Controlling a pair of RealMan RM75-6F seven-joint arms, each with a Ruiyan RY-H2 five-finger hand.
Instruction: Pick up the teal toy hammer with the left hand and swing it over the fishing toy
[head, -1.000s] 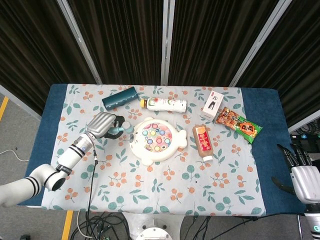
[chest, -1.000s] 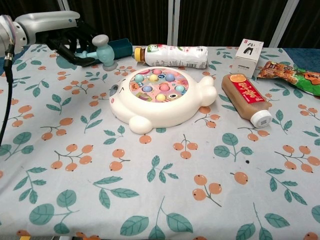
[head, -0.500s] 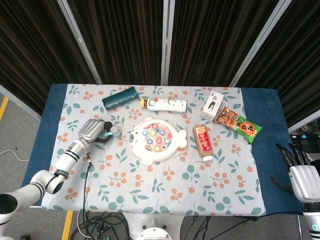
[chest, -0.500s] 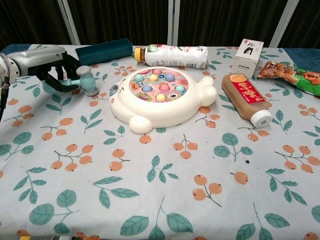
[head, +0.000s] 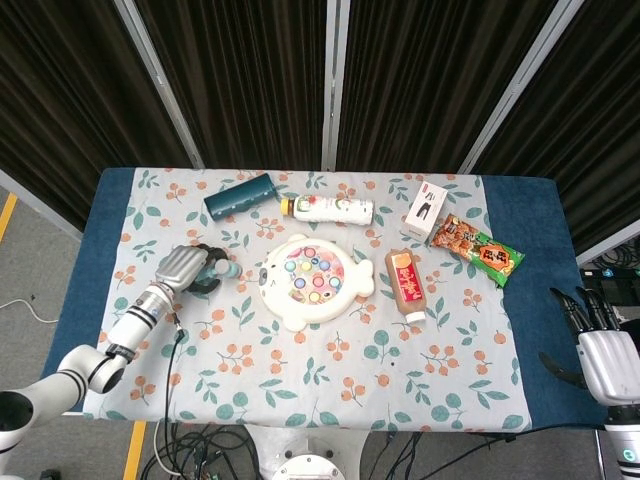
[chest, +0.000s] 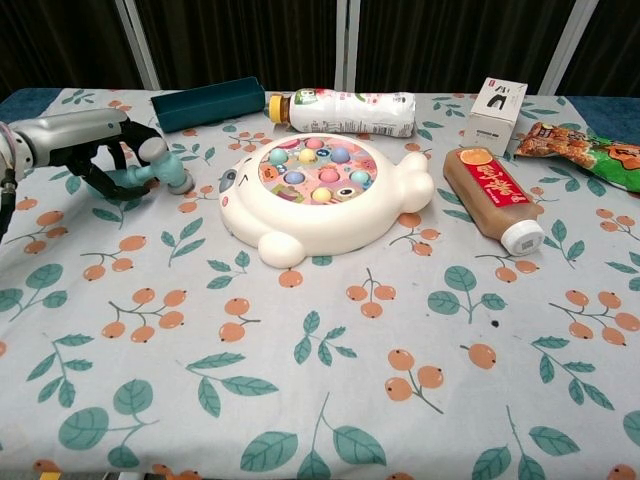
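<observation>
The teal toy hammer (head: 223, 268) with its grey head (chest: 162, 164) lies low over the cloth, left of the fishing toy (head: 315, 280). My left hand (head: 184, 267) grips its handle, fingers curled around it; in the chest view the left hand (chest: 88, 142) sits at the far left edge. The hammer head stands a short gap away from the white fish-shaped toy (chest: 320, 195) with its coloured pegs. My right hand (head: 598, 345) hangs off the table's right edge, fingers apart and holding nothing. The chest view does not show it.
A dark teal tube (chest: 208, 103) and a milk bottle (chest: 345, 110) lie behind the toy. A brown bottle (chest: 495, 198) lies to its right, with a white box (chest: 496, 113) and a snack packet (chest: 590, 152) beyond. The floral tablecloth (chest: 320, 380) covers the table.
My left hand has drawn back to the left and down with the hammer, from beside the toy's left rim to low over the cloth. The right hand has barely moved.
</observation>
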